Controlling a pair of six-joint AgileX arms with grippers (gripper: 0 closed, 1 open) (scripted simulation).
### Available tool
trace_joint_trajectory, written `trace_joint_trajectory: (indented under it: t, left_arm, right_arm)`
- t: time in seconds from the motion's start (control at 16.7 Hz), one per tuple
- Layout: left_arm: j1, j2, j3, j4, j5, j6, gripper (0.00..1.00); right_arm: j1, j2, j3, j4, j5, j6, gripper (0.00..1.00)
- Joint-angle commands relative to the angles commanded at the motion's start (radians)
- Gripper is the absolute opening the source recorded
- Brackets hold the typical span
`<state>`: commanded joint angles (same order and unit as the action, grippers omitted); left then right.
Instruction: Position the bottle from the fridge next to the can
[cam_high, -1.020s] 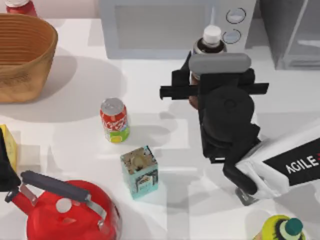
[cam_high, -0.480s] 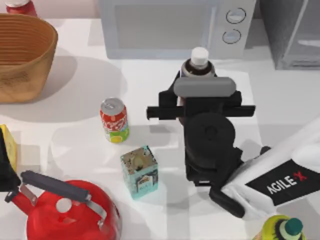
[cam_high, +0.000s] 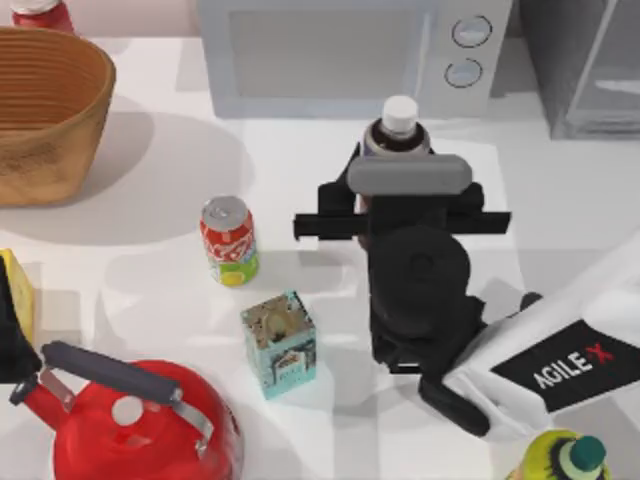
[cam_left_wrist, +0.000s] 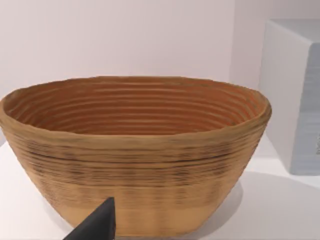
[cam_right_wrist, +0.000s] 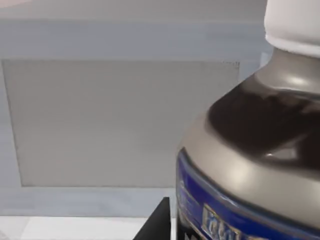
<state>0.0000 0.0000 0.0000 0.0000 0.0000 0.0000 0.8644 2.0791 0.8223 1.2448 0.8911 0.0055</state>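
The bottle (cam_high: 399, 122), with a white cap and dark contents, stands upright in front of the microwave, and my right gripper (cam_high: 400, 165) is shut on it. In the right wrist view the bottle (cam_right_wrist: 250, 150) is very close, its blue label band low on the body. The small red can (cam_high: 229, 240) with a silver top stands on the table well to the left of the bottle and slightly nearer the front. The grey fridge (cam_high: 590, 60) is at the back right corner. My left gripper (cam_high: 10, 340) stays parked at the left edge.
A white microwave (cam_high: 340, 50) stands at the back, a woven basket (cam_high: 50, 110) at the back left. A teal carton (cam_high: 280, 343) sits in front of the can, a red kettle (cam_high: 140, 420) at the front left, and a yellow bottle (cam_high: 565, 458) at the front right.
My right gripper carried the bottle left and a little toward the front, away from the fridge. Over the last half second it has barely moved.
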Motion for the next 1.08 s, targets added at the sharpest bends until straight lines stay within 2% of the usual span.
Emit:
trace_joint_trajectory:
  t: [0.66,1.08]
  left_arm:
    - [0.0,0.0,0.0,0.0,0.0,0.0,1.0]
    - [0.0,0.0,0.0,0.0,0.0,0.0,1.0]
  right_arm:
    - [0.0,0.0,0.0,0.0,0.0,0.0,0.98]
    - [0.0,0.0,0.0,0.0,0.0,0.0,1.0]
